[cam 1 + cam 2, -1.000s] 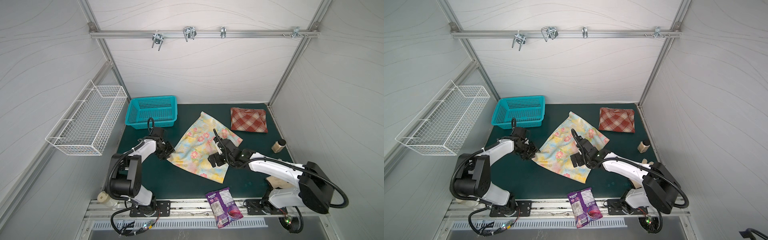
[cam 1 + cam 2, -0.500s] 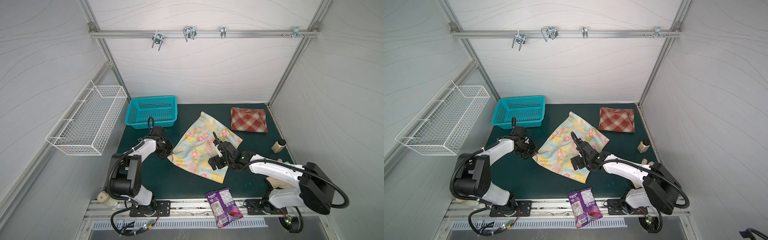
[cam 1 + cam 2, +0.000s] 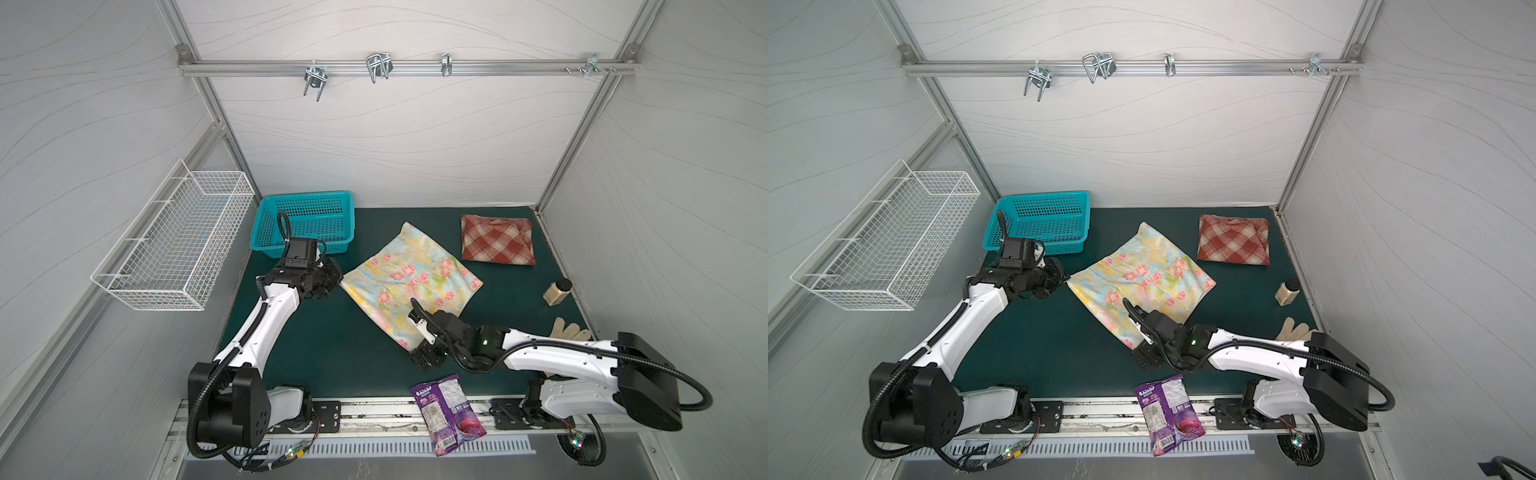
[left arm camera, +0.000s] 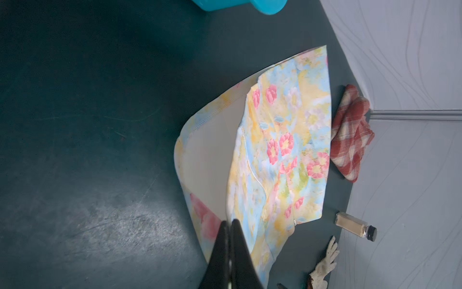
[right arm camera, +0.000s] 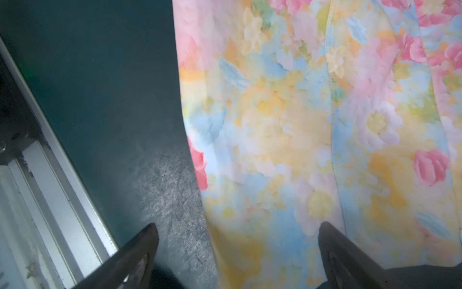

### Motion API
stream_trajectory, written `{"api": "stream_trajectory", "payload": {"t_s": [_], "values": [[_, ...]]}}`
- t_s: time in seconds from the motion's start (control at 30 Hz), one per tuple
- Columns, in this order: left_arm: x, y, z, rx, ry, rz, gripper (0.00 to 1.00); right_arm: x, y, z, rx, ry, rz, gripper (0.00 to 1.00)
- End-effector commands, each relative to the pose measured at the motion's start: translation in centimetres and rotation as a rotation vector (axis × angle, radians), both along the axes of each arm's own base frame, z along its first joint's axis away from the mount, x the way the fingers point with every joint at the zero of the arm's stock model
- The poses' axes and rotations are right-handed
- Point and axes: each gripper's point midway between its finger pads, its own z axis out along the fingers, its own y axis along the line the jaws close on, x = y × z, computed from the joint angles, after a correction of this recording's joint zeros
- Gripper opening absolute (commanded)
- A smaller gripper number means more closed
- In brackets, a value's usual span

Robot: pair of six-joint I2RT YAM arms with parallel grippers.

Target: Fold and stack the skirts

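Observation:
The floral skirt lies spread on the green mat, one corner pointing at each arm. My left gripper is shut on its left corner, pinching the top layer so that the white lining shows. At the skirt's near corner my right gripper stands open and low. One of its fingers is over the mat and the other over the floral skirt. The plaid skirt lies folded at the back right, away from both grippers.
A teal basket stands at the back left, just behind the left wrist. A wire basket hangs on the left wall. A spice bottle and a cream glove lie at the right. A purple snack bag overhangs the front edge.
My left gripper has shut on the floral skirt's left corner. My right gripper, still open, has moved toward the front along the skirt to its near corner.

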Motion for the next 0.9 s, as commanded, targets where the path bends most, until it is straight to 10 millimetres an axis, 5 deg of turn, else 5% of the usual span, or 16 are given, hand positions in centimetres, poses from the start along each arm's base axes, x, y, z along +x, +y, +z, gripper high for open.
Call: {"api": "stream_trajectory", "payload": {"t_s": [0.0, 0.53, 0.77, 0.87], "values": [[0.5, 0.2, 2.0, -0.003, -0.040, 0.027, 0.00, -0.1, 0.3, -0.7, -0.025, -0.042, 0.028, 0.98], [1.5, 0.3, 3.9, -0.026, -0.072, 0.034, 0.00, -1.1, 0.8, -3.1, -0.155, -0.092, -0.016, 0.87], [1.7, 0.5, 4.3, -0.046, -0.081, 0.040, 0.00, -0.8, 0.5, -4.3, -0.194, -0.084, -0.058, 0.65], [1.8, 0.5, 4.4, -0.051, -0.085, 0.039, 0.00, -1.1, 0.5, -4.8, -0.215, -0.087, -0.060, 0.62]]}}
